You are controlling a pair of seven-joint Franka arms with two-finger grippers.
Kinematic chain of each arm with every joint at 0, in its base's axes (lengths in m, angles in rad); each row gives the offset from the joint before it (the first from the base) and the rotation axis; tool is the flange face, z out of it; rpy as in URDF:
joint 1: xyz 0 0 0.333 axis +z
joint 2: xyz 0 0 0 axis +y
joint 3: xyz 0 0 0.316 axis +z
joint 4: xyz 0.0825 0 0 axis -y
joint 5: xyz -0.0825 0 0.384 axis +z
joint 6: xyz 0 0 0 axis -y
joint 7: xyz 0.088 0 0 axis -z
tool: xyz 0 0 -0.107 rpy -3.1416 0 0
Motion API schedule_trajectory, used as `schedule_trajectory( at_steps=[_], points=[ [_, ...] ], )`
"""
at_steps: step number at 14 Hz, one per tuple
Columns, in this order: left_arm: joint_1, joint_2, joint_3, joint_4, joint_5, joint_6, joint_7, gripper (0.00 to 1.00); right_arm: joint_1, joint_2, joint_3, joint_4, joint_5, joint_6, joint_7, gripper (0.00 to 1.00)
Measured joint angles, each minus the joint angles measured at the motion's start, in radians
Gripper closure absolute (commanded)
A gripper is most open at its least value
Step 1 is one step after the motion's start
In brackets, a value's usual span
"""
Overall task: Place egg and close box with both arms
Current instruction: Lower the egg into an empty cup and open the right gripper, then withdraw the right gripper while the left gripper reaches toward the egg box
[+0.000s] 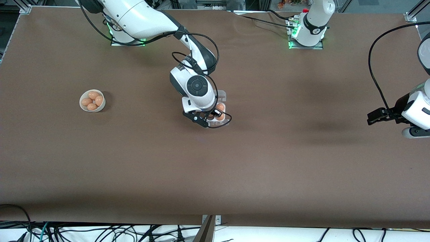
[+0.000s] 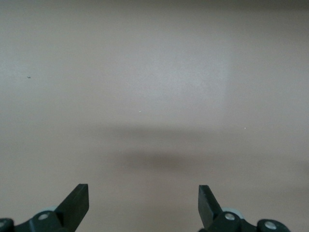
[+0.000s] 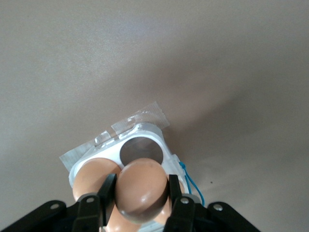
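The placing step is in hand: the right hand (image 3: 141, 205) grasps the egg (image 3: 142, 191) between its fingers, just over the box (image 3: 145, 131), which lies mid-tabletop (image 1: 268, 161). Next, the egg likely has to come down into the empty cell (image 3: 140, 147) in view ahead of it and be let go gently; the clear lid (image 1: 221, 95) then needs folding over. The box already holds at least one egg, perhaps more. The bowl (image 1: 84, 106), toward the right arm's end, holds four eggs. The left hand (image 2: 144, 203) waits released over bare tabletop.
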Motion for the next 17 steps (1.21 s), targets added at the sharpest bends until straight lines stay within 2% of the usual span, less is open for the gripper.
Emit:
schedule_trajectory(
  at_steps=[2, 3, 4, 5, 7, 13, 16, 17],
  points=[
    [0.0, 0.0, 0.0, 0.0, 0.0, 0.0, 0.0, 0.0, 0.0, 0.001, 0.0, 0.001, 0.0, 0.0, 0.0, 0.68],
    [0.0, 0.0, 0.0, 0.0, 0.0, 0.0, 0.0, 0.0, 0.0, 0.001, 0.0, 0.001, 0.0, 0.0, 0.0, 0.56],
    [0.0, 0.0, 0.0, 0.0, 0.0, 0.0, 0.0, 0.0, 0.0, 0.001, 0.0, 0.001, 0.0, 0.0, 0.0, 0.38],
    [0.0, 0.0, 0.0, 0.001, 0.0, 0.0, 0.0, 0.0, 0.0, 0.002, 0.0, 0.001, 0.0, 0.0, 0.0, 0.13],
    [0.0, 0.0, 0.0, 0.004, 0.0, 0.0, 0.0, 0.0, 0.0, 0.003, 0.0, 0.001, 0.0, 0.0, 0.0, 0.01],
    [-0.002, 0.002, -0.004, 0.014, 0.0, -0.001, 0.0, 0.0, -0.003, 0.003, -0.008, 0.026, -0.002, 0.0, -0.014, 0.0],
    [-0.003, 0.005, -0.049, 0.015, 0.0, -0.031, 0.0, 0.0, -0.02, 0.003, -0.046, 0.053, -0.003, -0.001, -0.099, 0.0],
    [-0.003, 0.005, -0.077, 0.015, 0.0, -0.048, -0.009, 0.08, -0.039, 0.003, -0.053, 0.06, -0.003, -0.002, -0.143, 0.0]
  ],
)
